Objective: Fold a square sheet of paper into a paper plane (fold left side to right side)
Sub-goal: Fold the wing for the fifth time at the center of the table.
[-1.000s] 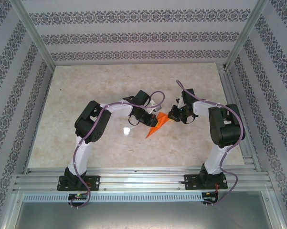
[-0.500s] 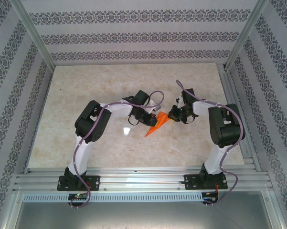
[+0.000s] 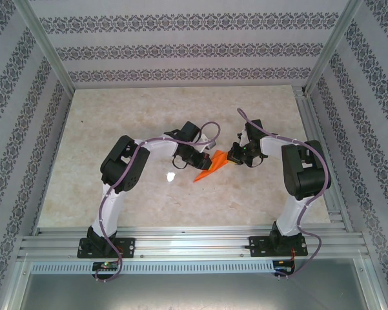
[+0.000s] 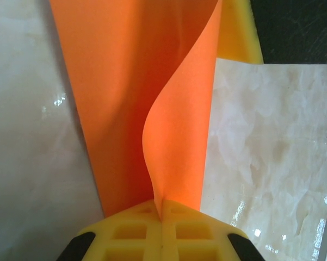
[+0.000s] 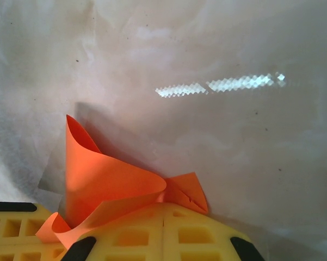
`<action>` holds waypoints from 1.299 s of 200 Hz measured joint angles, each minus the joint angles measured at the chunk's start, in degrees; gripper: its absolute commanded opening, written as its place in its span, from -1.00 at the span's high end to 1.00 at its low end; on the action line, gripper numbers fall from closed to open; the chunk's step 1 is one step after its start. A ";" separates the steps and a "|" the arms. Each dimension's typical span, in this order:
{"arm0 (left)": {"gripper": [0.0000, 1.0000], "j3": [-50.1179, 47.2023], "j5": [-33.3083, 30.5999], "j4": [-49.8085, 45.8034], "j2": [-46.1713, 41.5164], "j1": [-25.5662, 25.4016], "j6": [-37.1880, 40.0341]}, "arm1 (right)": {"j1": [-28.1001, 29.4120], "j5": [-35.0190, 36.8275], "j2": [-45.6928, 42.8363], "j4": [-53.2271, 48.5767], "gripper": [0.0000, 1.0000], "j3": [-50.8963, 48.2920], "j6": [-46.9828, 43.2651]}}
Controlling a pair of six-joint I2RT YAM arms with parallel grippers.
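Observation:
The square sheet of paper (image 3: 208, 168) is bright orange, folded into a pointed wedge, and held between the two arms at mid-table. My left gripper (image 3: 197, 159) is shut on its left edge. In the left wrist view the yellow pads (image 4: 130, 228) meet on a thin curled layer of the orange paper (image 4: 125, 92). My right gripper (image 3: 233, 155) is shut on the right end. The right wrist view shows its pads (image 5: 207, 234) pressed together over a creased corner of the paper (image 5: 106, 182), which bulges up in a loose curl.
The marble-patterned tabletop (image 3: 116, 123) has free room all round the arms. Aluminium frame rails (image 3: 194, 242) run along the near edge, and patterned walls close the back and sides. A yellow pad of the other gripper (image 4: 239, 32) shows beyond the paper.
The left gripper has shifted slightly left with its edge of the paper, and the paper's lower tip has swung left and lies flatter. The right gripper has stayed put.

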 measured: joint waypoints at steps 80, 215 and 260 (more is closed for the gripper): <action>1.00 -1.68 -0.17 2.51 -0.39 -0.07 0.00 | -0.28 2.58 -8.17 -5.75 1.00 -0.13 0.07; 1.00 -1.79 -0.44 2.64 -0.44 -0.15 0.02 | 8.37 -0.52 -3.02 2.97 1.00 -0.81 9.22; 1.00 -1.79 -0.63 2.64 -0.46 -0.20 0.02 | 8.66 -0.55 -0.98 4.17 1.00 -0.81 9.33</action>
